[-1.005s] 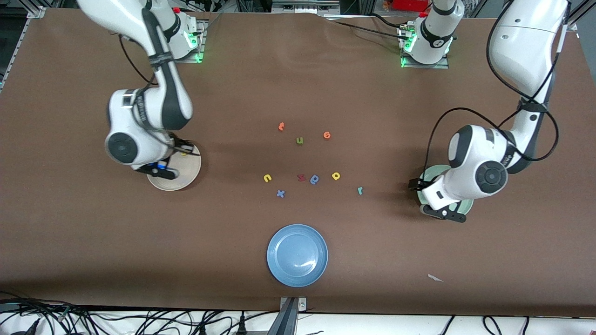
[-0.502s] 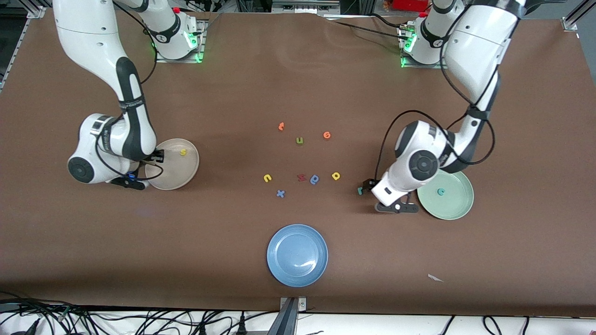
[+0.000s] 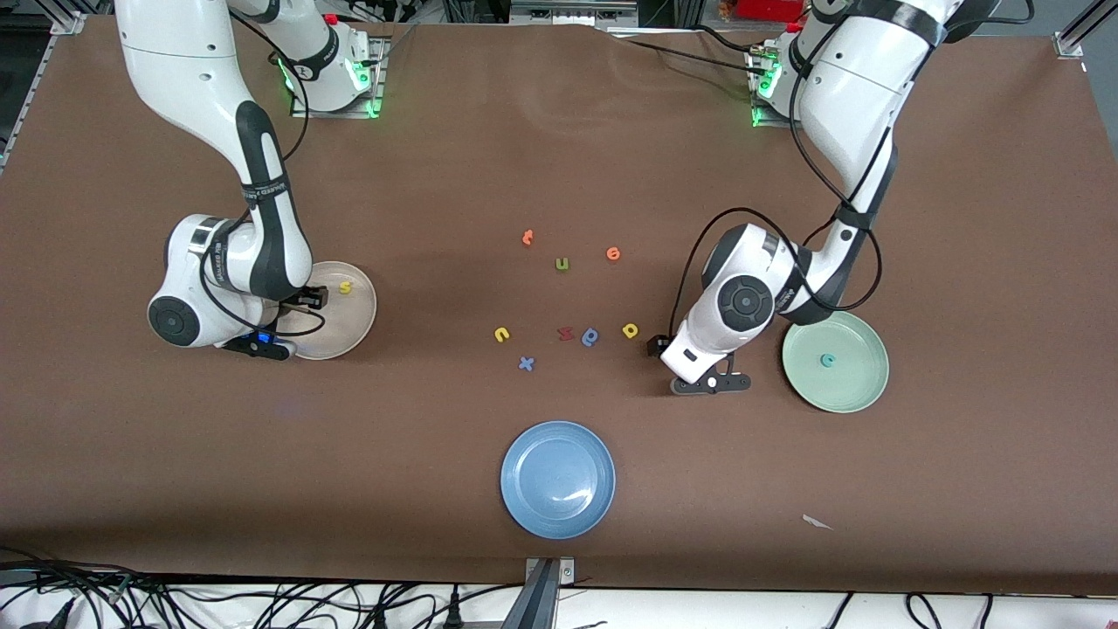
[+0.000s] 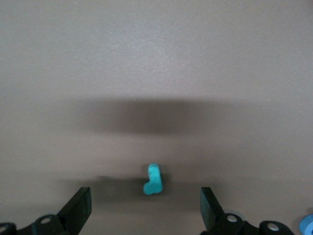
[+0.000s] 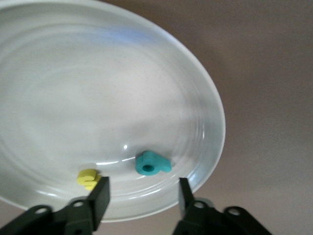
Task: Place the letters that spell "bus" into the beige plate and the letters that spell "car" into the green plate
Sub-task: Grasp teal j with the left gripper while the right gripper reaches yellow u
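Three plates sit on your table. The beige plate (image 3: 336,310), at the right arm's end, holds the yellow "s" (image 3: 346,286) and, seen in the right wrist view, the teal "b" (image 5: 152,163) lying on its floor. The green plate (image 3: 836,362), at the left arm's end, holds only the teal "c" (image 3: 826,359). The blue plate (image 3: 558,480) is nearest the front camera.

The yellow "u" (image 3: 501,334) and yellow "a" (image 3: 630,330) lie on the bare table between the plates. The teal "r" (image 4: 153,179) lies flat under your left gripper (image 4: 145,211), whose fingers are spread wide on either side of it.

Half a second ago your left gripper sat closer to the green plate; it has shifted over the "r". Your right gripper (image 5: 142,196) hangs over the beige plate's rim, fingers parted and holding nothing.
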Robot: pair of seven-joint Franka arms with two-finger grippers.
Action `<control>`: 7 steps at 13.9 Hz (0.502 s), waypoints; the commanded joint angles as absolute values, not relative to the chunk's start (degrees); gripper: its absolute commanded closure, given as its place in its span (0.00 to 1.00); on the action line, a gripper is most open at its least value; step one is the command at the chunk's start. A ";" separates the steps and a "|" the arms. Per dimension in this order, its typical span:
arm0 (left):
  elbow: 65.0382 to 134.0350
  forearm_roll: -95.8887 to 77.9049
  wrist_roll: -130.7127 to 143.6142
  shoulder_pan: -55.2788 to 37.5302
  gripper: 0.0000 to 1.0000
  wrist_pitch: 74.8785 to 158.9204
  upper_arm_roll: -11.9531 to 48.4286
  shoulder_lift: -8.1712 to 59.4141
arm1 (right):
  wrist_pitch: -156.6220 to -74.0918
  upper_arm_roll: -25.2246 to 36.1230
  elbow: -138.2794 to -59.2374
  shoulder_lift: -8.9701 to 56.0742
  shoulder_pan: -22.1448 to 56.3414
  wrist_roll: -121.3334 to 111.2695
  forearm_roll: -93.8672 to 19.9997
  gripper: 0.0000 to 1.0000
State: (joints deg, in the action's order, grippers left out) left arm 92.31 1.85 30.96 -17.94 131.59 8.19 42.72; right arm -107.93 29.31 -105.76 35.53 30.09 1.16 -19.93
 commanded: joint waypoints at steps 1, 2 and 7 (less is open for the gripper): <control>89.03 1.23 31.99 -19.07 0.08 131.22 7.12 45.17 | -100.22 29.27 -100.04 34.02 30.75 1.49 -20.83 0.01; 89.03 1.32 31.99 -19.07 0.10 131.22 7.12 45.26 | -99.15 29.18 -98.45 33.58 32.24 1.41 -20.83 0.01; 89.12 1.32 32.08 -19.77 0.32 131.13 7.12 45.26 | -104.30 29.00 -94.14 33.05 42.25 0.62 -21.27 0.02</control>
